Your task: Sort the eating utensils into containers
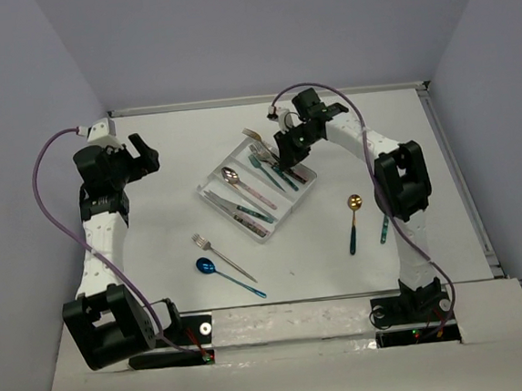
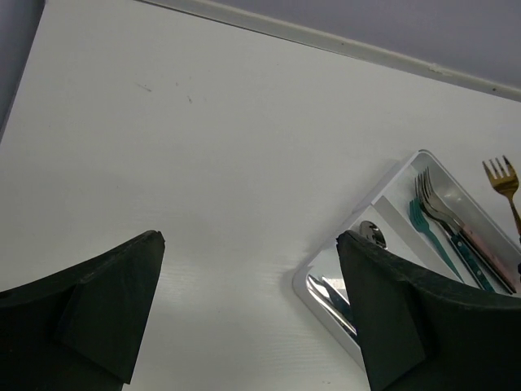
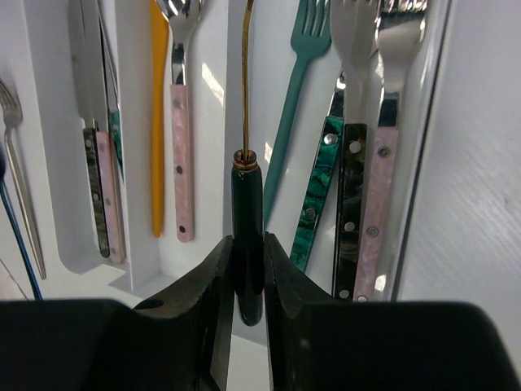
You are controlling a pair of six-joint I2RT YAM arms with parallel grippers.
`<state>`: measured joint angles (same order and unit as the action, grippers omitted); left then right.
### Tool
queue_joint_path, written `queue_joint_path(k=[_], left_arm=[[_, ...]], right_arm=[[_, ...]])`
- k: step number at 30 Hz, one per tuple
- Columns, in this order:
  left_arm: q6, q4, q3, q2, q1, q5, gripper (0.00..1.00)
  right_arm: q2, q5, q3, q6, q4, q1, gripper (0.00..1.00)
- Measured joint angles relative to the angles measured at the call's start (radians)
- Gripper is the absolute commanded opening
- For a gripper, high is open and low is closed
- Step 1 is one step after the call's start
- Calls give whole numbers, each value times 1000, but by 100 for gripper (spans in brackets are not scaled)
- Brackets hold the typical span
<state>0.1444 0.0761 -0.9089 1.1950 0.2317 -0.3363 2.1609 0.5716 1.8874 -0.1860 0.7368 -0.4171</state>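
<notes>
**Fork held over tray, ready to drop**

Right gripper is clamped on the dark handle end of a gold fork, tines out over the tray, probably so it lands lengthwise among the forks. Left gripper hangs wide and empty beside the tray, clear of the work. A blue spoon and others lie outside the tray, unsorted.

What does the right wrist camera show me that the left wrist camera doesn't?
Right wrist only: the right gripper shut on the dark handle of a gold-stemmed fork over the white three-compartment plastic tray, plus a pink-handled silver utensil in the middle compartment. Left wrist only: the left gripper open and empty over bare white table, and that fork's gold tines. Both: the tray and the all-teal fork lying in it.
</notes>
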Motion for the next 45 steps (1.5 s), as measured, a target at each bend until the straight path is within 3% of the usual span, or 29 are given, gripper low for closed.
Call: queue_joint_path(k=[11,13,16,17,20,32,36,39,43,45], left_arm=[[-11,10,0,0,0,-43,99],[-11,10,0,0,0,-47,99],[-11,10,0,0,0,-53,99],[-11,10,0,0,0,-54,99],[-12,10,1,0,0,-56,99],[-11,10,1,0,0,-73,99],[-12,10,1,0,0,-82,99],[-16,11,1,-1,2,-88,99],[-23,11,2,-9,6,-103,99],[-25,12,2,-16,6,-112,99]], right_arm=[[144,-21,29,-35,89,-19,0],[153,-23,29,-35,97,-19,3],[154,-26,31,-35,98,-19,15],[154,-27,34,-35,99,-19,23],[154,-31,39,-33,99,-19,31],[137,-107,42,-3,113,-21,43],[-14,-239,24,87,115,-21,55],[-206,-355,-101,179,56,-8,64],[-519,-466,-359,306,-11,83,63],[-594,-494,-444,353,-23,139,60]])
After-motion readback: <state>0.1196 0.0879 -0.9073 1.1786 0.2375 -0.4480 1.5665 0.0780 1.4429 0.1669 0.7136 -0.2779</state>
